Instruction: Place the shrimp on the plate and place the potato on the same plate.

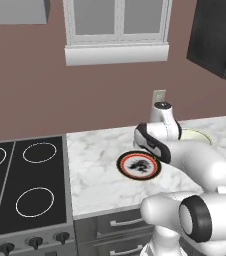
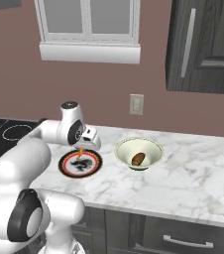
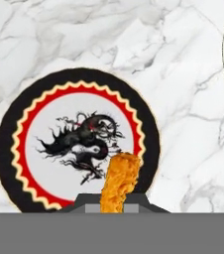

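Observation:
The plate (image 3: 5,149) has a black rim, a red ring and a white centre with a black dragon. It lies on the marble counter just right of the stove (image 1: 20,185). My gripper (image 2: 80,147) hangs just above the plate (image 2: 64,166), shut on the shrimp (image 3: 119,181). The shrimp is a small orange breaded piece that points down over the plate's near right part. In the right base view the shrimp (image 2: 79,151) is a tiny orange speck under the hand. The potato (image 2: 138,158), a brown lump, lies in a pale bowl (image 2: 121,149) to the right of the plate.
Bare marble counter stretches right of the bowl and in front of the plate (image 1: 122,165). The black stove top fills the left side. A wall outlet (image 2: 136,104) and a window sill are behind, and a dark cabinet (image 2: 203,44) hangs at upper right.

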Robot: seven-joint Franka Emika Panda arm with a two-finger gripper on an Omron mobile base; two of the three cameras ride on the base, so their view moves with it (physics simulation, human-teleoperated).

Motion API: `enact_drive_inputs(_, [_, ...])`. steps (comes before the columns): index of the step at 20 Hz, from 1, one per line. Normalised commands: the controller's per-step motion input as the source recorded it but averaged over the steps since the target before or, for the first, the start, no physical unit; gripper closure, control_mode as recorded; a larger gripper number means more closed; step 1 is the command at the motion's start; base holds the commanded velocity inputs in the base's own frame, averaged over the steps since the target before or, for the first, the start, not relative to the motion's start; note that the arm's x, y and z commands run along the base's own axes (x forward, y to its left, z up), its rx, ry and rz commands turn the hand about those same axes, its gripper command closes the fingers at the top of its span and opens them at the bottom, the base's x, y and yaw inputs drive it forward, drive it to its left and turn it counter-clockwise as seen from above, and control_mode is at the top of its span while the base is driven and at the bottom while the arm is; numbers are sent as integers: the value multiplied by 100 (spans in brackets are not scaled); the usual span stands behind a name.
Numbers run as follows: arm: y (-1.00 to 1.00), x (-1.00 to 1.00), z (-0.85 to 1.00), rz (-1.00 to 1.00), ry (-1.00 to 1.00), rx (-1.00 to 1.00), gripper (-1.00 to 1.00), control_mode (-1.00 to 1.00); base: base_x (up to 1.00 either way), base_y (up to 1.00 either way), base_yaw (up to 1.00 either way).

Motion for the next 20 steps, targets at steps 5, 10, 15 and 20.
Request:
enact_drive_inputs(5, [0,0,-50,0,0,2,100,-100,0,0,0])
enact_drive_inputs(10, [0,1,-37,0,0,2,100,-100,0,0,0])
enact_drive_inputs(15, [0,1,-26,0,0,1,100,-100,0,0,0])
enact_drive_inputs(20, [0,16,-17,0,0,0,100,-100,0,0,0])
